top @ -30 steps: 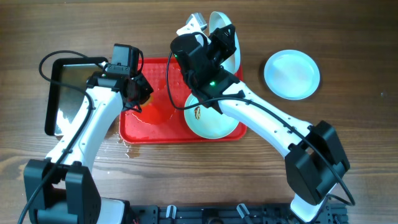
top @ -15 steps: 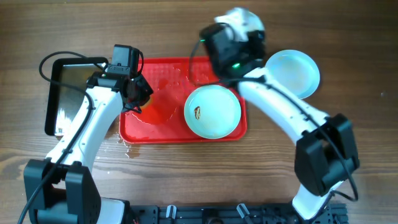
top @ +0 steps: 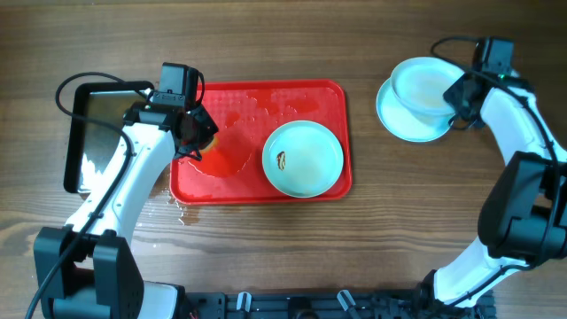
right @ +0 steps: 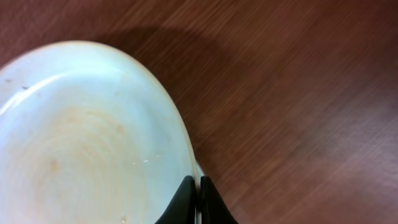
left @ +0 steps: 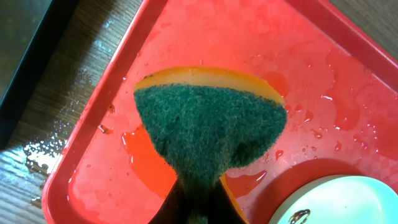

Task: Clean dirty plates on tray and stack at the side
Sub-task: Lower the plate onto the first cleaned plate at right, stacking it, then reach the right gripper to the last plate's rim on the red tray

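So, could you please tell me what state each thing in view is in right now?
Red tray: wet.
Sponge: clamped in the left hand, over that tray.
Plate on the tray: flat, brown smear, not yet wiped.
Bottom plate: lying flat, partly covered.
Held plate: pinched by its rim in the right hand, over that one.
Black tray: flat, beside the red one.
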`<state>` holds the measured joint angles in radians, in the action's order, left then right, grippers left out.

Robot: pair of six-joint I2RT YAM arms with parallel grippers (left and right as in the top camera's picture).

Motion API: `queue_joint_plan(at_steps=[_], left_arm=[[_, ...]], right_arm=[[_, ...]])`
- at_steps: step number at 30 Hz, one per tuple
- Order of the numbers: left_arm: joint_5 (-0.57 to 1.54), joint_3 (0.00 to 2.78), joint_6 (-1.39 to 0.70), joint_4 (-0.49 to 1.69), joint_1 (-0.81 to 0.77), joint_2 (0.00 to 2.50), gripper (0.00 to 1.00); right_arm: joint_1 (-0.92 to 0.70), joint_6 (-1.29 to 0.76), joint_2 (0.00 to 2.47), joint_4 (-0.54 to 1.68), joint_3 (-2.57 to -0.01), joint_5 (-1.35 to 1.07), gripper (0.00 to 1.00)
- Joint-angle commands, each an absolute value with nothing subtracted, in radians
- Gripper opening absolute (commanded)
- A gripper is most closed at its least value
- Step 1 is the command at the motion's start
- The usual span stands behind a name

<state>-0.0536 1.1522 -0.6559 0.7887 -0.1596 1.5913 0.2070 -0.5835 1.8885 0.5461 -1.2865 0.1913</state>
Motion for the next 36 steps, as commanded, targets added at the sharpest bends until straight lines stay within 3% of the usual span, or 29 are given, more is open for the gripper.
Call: queue_joint_plan(at_steps=[1,3,4,6,8,11,18,19,20,21,24,30,36], left_arm=[[-0.049,1.158,-0.640,0.785,-0.152,1.584,0.04],[-0.049,1.158,-0.640,0.779,-0.152,1.584,0.04],[-0.049,1.158,-0.640,0.775,-0.152,1.584,0.04],[-0.049,1.158,-0.640,0.773,-0.152,1.584,0.04],[-0.049,1.158,-0.640,0.773,-0.152,1.584,0.04],[-0.049,1.158,-0.640,0.775,-0.152,1.584,0.04],[-0.049,1.144,-0.640,0.774,-0.152,1.584,0.04],[-0.049,1.144,-0.640,0.774,-0.152,1.584,0.04],[-0.049,1.144,-0.640,0.774,-0.152,1.584,0.04],[-0.049,1.144,-0.640,0.774,-0.152,1.584,0.04],[-0.049,1.144,-0.640,0.774,-0.152,1.584,0.04],[-0.049,1.144,-0.640,0.771,-0.152,1.584,0.04],[-0.036,1.144,-0.640,0.767,-0.152,1.584,0.04]], right_arm=[[0.203,-0.598,1.869,0.506,-1.214,0.144,0.04],[0.203,-0.567,1.869,0.508,-1.211,0.126,0.04],[0.203,-0.557,1.869,0.512,-1.211,0.123,0.10],[0.202,-0.537,1.869,0.521,-1.211,0.069,0.40],[0.200,-0.444,1.869,0.527,-1.211,-0.209,0.49],[0.162,-0.418,1.869,0.552,-1.211,-0.429,0.52],[-0.120,-0.366,1.869,0.692,-1.211,-0.430,0.48],[-0.165,-0.368,1.869,0.693,-1.211,-0.401,0.57],[-0.197,-0.369,1.869,0.694,-1.211,-0.361,0.78],[-0.234,-0.371,1.869,0.698,-1.211,-0.290,0.82],[-0.271,-0.400,1.869,0.720,-1.211,-0.226,0.82],[-0.272,-0.394,1.869,0.756,-1.196,-0.263,0.29],[-0.284,-0.400,1.877,0.717,-1.149,-0.262,0.23]])
